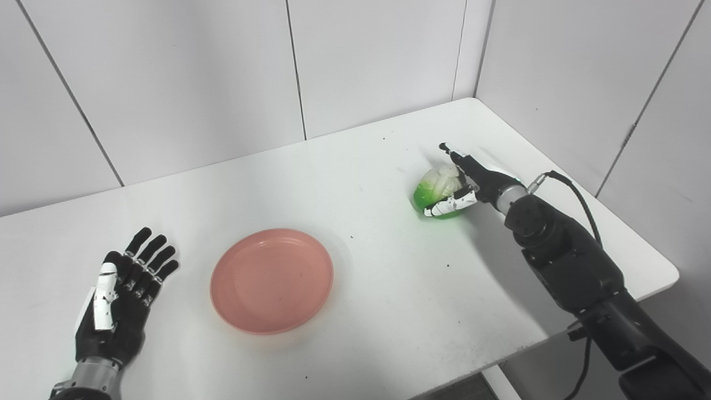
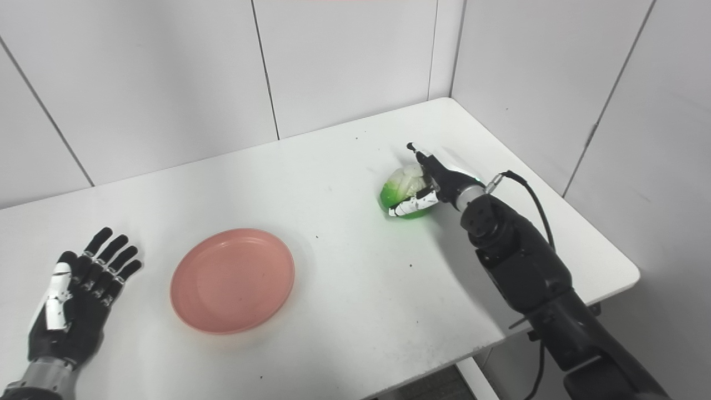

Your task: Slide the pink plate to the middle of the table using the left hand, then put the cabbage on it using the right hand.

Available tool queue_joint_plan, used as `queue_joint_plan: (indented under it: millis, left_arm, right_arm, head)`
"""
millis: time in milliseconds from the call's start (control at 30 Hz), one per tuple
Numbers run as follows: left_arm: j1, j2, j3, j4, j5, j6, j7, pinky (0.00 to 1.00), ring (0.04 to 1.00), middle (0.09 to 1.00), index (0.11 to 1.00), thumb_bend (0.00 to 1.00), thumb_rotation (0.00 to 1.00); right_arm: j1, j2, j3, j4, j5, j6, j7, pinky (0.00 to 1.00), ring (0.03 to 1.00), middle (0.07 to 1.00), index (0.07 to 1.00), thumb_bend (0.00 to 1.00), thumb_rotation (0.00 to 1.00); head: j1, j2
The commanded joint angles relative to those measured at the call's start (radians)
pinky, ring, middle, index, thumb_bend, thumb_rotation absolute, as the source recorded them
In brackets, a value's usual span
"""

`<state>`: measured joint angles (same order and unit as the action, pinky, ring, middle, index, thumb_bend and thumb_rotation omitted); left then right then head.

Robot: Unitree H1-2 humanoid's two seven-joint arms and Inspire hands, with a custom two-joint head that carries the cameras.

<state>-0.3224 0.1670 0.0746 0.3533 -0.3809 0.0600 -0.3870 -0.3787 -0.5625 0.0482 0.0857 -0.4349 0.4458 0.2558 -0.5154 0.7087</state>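
Observation:
The pink plate [image 1: 272, 280] lies flat on the white table [image 1: 400, 294], left of its middle. My left hand [image 1: 122, 294] rests open at the table's left front, fingers spread, a short gap away from the plate. The green and white cabbage [image 1: 435, 190] sits on the table at the right. My right hand [image 1: 472, 180] is open around it from the right, thumb across its front and fingers behind it, one fingertip sticking up. The far side of the cabbage is hidden by the hand.
White wall panels [image 1: 222, 83] close the table in at the back and right. The table's right front corner [image 1: 669, 272] lies beside my right forearm, with a black cable [image 1: 577, 194] looping over it.

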Motion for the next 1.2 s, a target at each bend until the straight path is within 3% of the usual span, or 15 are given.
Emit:
queue_joint_plan:
  millis: [0, 433, 567, 667, 767, 867, 900, 967, 1033, 1067, 1167]
  left_arm:
    - [0.044, 0.005, -0.015, 0.012, 0.029, 0.077, 0.024, 0.87, 0.876, 0.893, 0.881, 0.49, 1.0]
    - [0.058, 0.002, -0.027, -0.035, 0.042, 0.101, 0.044, 0.87, 0.871, 0.889, 0.887, 0.48, 1.0]
    - [0.058, 0.0, -0.029, -0.038, 0.045, 0.104, 0.046, 0.87, 0.87, 0.887, 0.885, 0.49, 1.0]
    - [0.06, -0.001, -0.03, -0.043, 0.046, 0.105, 0.045, 0.88, 0.873, 0.889, 0.886, 0.48, 1.0]
    - [0.061, -0.001, -0.033, -0.048, 0.049, 0.108, 0.046, 0.88, 0.872, 0.888, 0.887, 0.49, 1.0]
    - [0.061, 0.0, -0.035, -0.049, 0.047, 0.11, 0.047, 0.88, 0.872, 0.888, 0.888, 0.49, 1.0]
    - [0.061, 0.0, -0.035, -0.05, 0.046, 0.11, 0.047, 0.88, 0.873, 0.889, 0.888, 0.49, 1.0]
    - [0.061, -0.001, -0.035, -0.051, 0.047, 0.113, 0.05, 0.88, 0.873, 0.89, 0.888, 0.49, 1.0]
    - [0.06, 0.0, -0.036, -0.051, 0.048, 0.114, 0.051, 0.88, 0.874, 0.891, 0.889, 0.49, 1.0]
    - [0.06, 0.0, -0.037, -0.051, 0.048, 0.115, 0.051, 0.88, 0.875, 0.891, 0.889, 0.49, 1.0]
    - [0.058, 0.001, -0.038, -0.046, 0.049, 0.109, 0.05, 0.88, 0.873, 0.89, 0.888, 0.49, 1.0]
  right_arm:
    - [-0.059, -0.024, -0.002, -0.001, 0.006, -0.044, -0.01, 0.89, 0.955, 0.976, 0.975, 1.0, 0.26]
    - [-0.103, -0.042, 0.074, 0.081, -0.026, -0.076, -0.011, 0.88, 0.915, 0.922, 0.922, 1.0, 0.24]
    - [-0.097, -0.031, 0.059, 0.09, -0.011, -0.1, -0.028, 0.85, 0.857, 0.856, 0.864, 1.0, 0.18]
    - [-0.09, -0.029, 0.055, 0.091, -0.006, -0.117, -0.041, 0.76, 0.742, 0.748, 0.75, 0.99, 0.11]
    - [-0.088, -0.032, 0.063, 0.083, -0.013, -0.107, -0.043, 0.62, 0.61, 0.633, 0.638, 0.92, 0.05]
    - [-0.086, -0.035, 0.071, 0.076, -0.027, -0.093, -0.046, 0.6, 0.581, 0.606, 0.605, 0.9, 0.03]
    - [-0.085, -0.035, 0.07, 0.075, -0.03, -0.092, -0.048, 0.61, 0.572, 0.59, 0.536, 0.68, 0.09]
    - [-0.082, -0.031, 0.067, 0.075, -0.035, -0.093, -0.058, 0.6, 0.562, 0.576, 0.5, 0.56, 0.12]
    - [-0.08, -0.026, 0.061, 0.075, -0.035, -0.094, -0.07, 0.57, 0.539, 0.556, 0.489, 0.53, 0.13]
    - [-0.079, -0.024, 0.059, 0.076, -0.034, -0.096, -0.074, 0.52, 0.504, 0.516, 0.481, 0.53, 0.04]
    - [-0.074, -0.014, 0.042, 0.078, -0.02, -0.112, -0.099, 0.47, 0.474, 0.49, 0.485, 0.53, 0.0]
  head:
    - [0.006, 0.002]
    - [0.016, 0.018]
    - [0.022, 0.019]
    - [0.023, 0.021]
    - [0.025, 0.023]
    - [0.025, 0.025]
    - [0.025, 0.025]
    - [0.025, 0.025]
    - [0.025, 0.025]
    - [0.025, 0.025]
    - [0.024, 0.027]
